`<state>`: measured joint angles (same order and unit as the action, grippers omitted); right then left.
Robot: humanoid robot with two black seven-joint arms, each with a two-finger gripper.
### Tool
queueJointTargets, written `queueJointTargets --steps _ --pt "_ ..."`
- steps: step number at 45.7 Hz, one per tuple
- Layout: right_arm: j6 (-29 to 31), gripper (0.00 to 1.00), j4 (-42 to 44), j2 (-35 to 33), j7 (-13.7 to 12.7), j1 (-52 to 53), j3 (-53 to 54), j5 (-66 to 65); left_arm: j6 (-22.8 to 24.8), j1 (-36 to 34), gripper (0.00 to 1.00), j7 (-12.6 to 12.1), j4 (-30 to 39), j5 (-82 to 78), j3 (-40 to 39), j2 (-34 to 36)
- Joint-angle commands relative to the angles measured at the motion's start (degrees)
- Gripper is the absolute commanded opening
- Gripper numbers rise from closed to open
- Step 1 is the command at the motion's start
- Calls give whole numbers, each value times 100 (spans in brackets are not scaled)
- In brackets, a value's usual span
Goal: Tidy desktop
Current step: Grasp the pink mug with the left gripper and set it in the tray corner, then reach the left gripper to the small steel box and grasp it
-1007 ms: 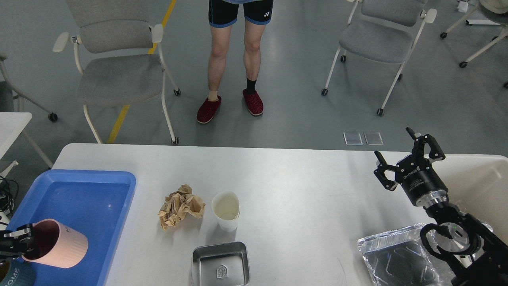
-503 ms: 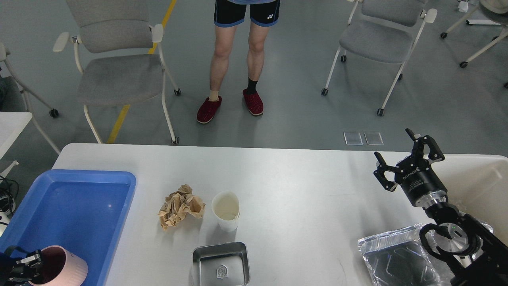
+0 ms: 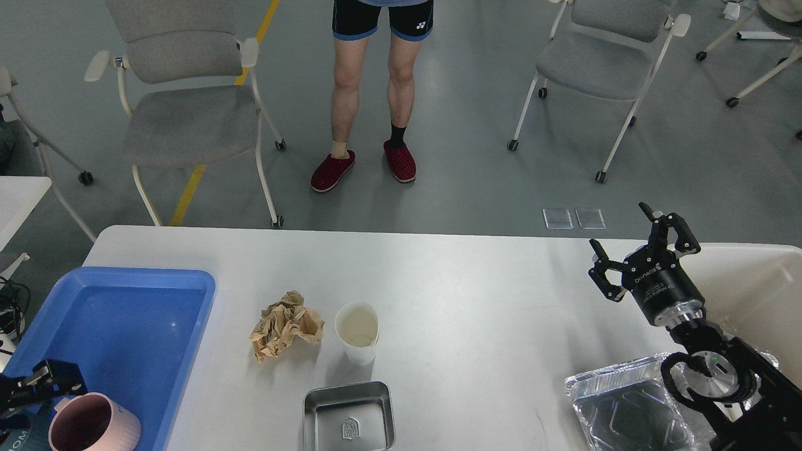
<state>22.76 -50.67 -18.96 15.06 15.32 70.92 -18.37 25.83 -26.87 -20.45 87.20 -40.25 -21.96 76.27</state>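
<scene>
Left tool [image 3: 37, 383] has let go of the pink cup [image 3: 94, 429], now standing upright in the blue tray [image 3: 188, 326].

Nearest, a steel square dish [image 3: 349, 414] and foil tray [image 3: 626, 407] are lying on the white desk [image 3: 476, 300]; farther, a paper cup [image 3: 357, 331] is standing beside crumpled brown paper [image 3: 285, 324]. Left tool's jaw spacing: cannot tell. Right tool [image 3: 639, 247] is hovering wide open, holding nothing.

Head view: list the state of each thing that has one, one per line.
Pink mug: upright in the blue tray, released.
Left gripper: beside the mug, state unclear.
Right gripper: open, empty.
Paper cup: upright, dented.
Brown paper: crumpled.
Steel tray: empty.
Foil container: empty, crinkled.
</scene>
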Motion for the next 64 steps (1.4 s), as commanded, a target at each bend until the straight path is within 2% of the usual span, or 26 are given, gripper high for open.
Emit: queueJointTargets --steps 1,6,14,21,28,36,41,49,59,64 --pt "0 100 4 59 -3 14 -8 0 738 -160 96 182 438 403 -589 466" --pt "-8 100 4 138 6 146 -70 0 1275 -257 96 261 561 737 -1257 757" --pt "-17 100 4 147 6 155 -88 0 1767 -310 96 270 579 799 -2162 1021" --pt "-17 100 4 129 6 164 -96 0 2285 -661 96 279 570 808 -2830 1074" --pt "-17 100 4 155 6 164 -96 0 2374 -776 96 279 561 808 -2901 749" --pt "-17 100 4 147 6 146 -105 0 2032 -644 96 95 561 685 -2700 -278" --pt "-17 100 -5 147 -3 137 -105 0 1540 -653 96 -37 561 352 -2033 -1192" --pt "-17 100 -22 155 6 111 -105 0 1012 -662 96 -73 509 -825 -864 -2291" --pt "-17 100 -13 147 6 85 -105 0 125 -363 96 -73 333 -1363 -116 -2986" --pt "-17 100 -5 147 6 85 -105 0 -95 -275 96 -73 280 -1381 201 -3232"
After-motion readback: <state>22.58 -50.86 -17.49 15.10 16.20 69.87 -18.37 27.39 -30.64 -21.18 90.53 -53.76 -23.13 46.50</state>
